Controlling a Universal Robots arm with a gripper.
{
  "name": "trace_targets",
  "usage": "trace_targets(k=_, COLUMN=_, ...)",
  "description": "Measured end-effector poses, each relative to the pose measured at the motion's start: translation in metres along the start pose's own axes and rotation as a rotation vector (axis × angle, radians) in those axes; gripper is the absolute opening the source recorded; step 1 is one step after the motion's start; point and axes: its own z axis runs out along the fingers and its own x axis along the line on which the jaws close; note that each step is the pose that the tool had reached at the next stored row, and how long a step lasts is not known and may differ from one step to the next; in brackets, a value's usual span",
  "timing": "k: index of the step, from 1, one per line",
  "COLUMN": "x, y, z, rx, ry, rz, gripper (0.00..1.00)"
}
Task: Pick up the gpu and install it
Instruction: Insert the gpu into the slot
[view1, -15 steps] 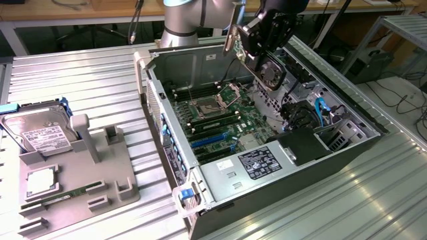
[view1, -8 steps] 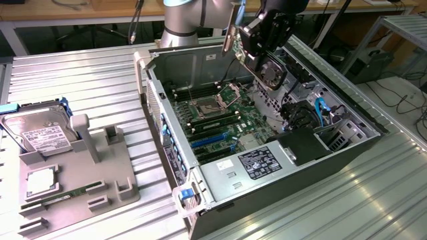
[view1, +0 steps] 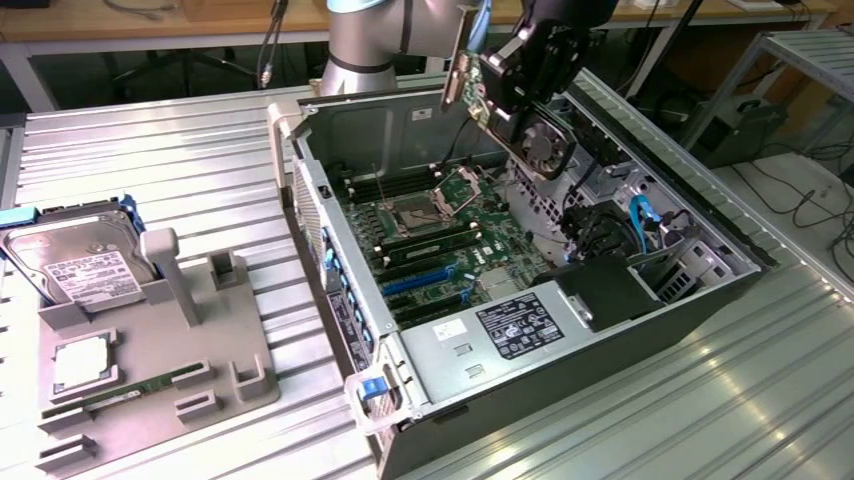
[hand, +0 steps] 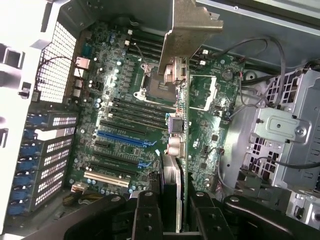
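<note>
The gpu (view1: 545, 143) hangs in the air above the open computer case (view1: 641, 330), over the case's far end. It is tilted, with its silvery bracket (view1: 461, 72) uppermost. The gripper (view1: 514, 82) holds it, jaws closed narrow on the card's two faces. In the wrist view the card is edge-on over the motherboard (hand: 120, 100), just beside the blue slots (hand: 125, 137) and apparently clear of them. The case lies on its side near the middle of the table (view1: 174, 170). At the table's edge on the exterior view's left, a grey fixture (view1: 227, 350) carries a hard drive (view1: 80, 265) and a RAM stick (view1: 127, 390).
</note>
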Motion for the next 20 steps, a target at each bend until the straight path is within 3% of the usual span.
trace_targets(k=20, x=0.0, y=0.0, z=0.0, rx=-0.0027, ry=0.0037, rz=-0.099, gripper=0.28)
